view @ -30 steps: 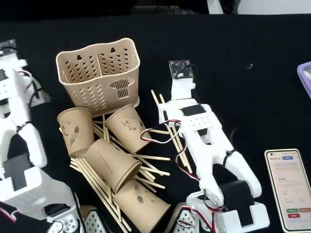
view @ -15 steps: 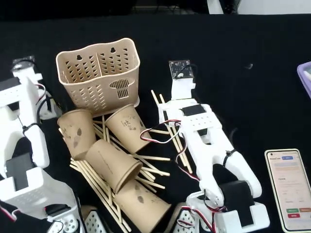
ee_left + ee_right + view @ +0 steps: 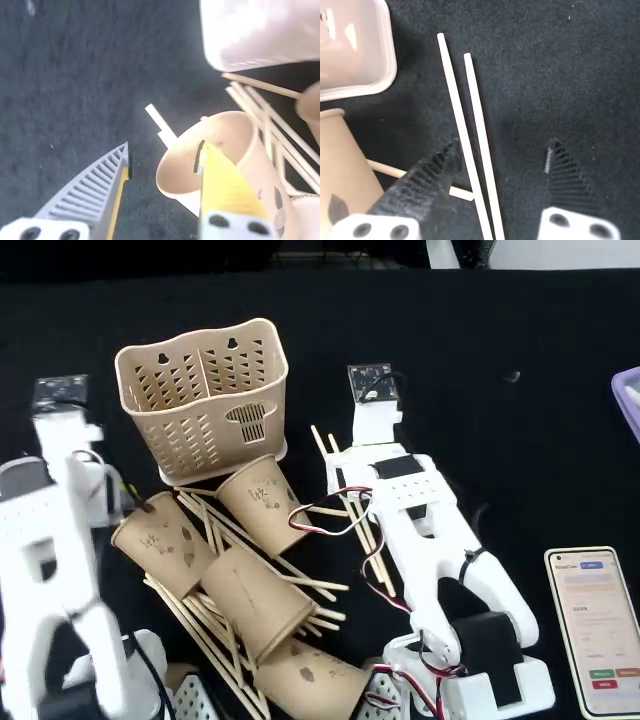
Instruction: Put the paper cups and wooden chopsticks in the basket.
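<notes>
Paper cups (image 3: 255,600) lie on their sides over wooden chopsticks (image 3: 215,625) on the black counter (image 3: 500,330). The left claw (image 3: 162,150) is wide, with one finger over the leftmost cup (image 3: 250,165). The right claw (image 3: 502,150) is also wide, above two chopsticks (image 3: 470,115). Behind, the basket (image 3: 205,390) stands upright.

Each wrist camera is aimed closely down along its own claw. Beyond the left claw (image 3: 164,147), the mouth of a paper cup (image 3: 250,150) and the base of the basket (image 3: 260,30) are framed. Ahead of the right claw (image 3: 503,143), two wooden chopsticks (image 3: 474,100) and a basket corner (image 3: 350,45) are caught. The black table (image 3: 500,320) is overlooked from a fixed high camera behind both claws, and the basket (image 3: 205,390) is shared by all three views.
</notes>
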Motion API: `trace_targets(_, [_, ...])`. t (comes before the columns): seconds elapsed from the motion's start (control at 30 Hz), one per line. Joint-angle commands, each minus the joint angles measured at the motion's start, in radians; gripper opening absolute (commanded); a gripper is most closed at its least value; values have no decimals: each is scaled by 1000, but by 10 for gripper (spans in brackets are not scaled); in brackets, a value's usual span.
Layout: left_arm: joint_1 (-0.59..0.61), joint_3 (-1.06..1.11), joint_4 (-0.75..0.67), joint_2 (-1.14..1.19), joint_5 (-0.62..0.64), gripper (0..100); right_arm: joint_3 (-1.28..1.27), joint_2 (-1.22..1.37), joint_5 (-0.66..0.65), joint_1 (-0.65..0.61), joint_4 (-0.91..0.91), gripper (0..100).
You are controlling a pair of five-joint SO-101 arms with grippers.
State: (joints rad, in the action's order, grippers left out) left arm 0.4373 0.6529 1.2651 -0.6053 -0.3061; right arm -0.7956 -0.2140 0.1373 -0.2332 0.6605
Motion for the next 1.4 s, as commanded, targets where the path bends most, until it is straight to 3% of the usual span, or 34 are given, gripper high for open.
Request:
trace_targets(0.0, [-131, 114, 11, -233, -78, 230, 7, -54, -9, 25, -12, 273])
trace_targets(0.23, [-165, 136, 6, -382, -94, 230, 7, -54, -9, 25, -12, 273])
trace_targets(0.47, [-162, 93, 58, -399, -207, 230, 10, -54, -9, 26, 3, 273])
trace_targets(0.67, [-163, 21, 175, -396, -224, 230, 183, -159, -26, 155, 316, 275])
trace_targets(0.8, [-163, 22, 206, -397, -222, 230, 344, -262, -272, 264, 552, 273])
trace_targets(0.93, [-162, 24, 224, -399, -222, 230, 335, -363, -720, 298, 738, 275])
trace_targets(1.0, [-162, 42, 216, -399, -222, 230, 292, -420, -884, 313, 798, 276])
trace_targets(1.23, [-213, 87, 189, -391, -167, 230, 130, -644, -1066, 239, 887, 276])
trace_targets(1.37, [-298, 45, 193, -388, -114, 230, -84, -687, -973, 95, 713, 276])
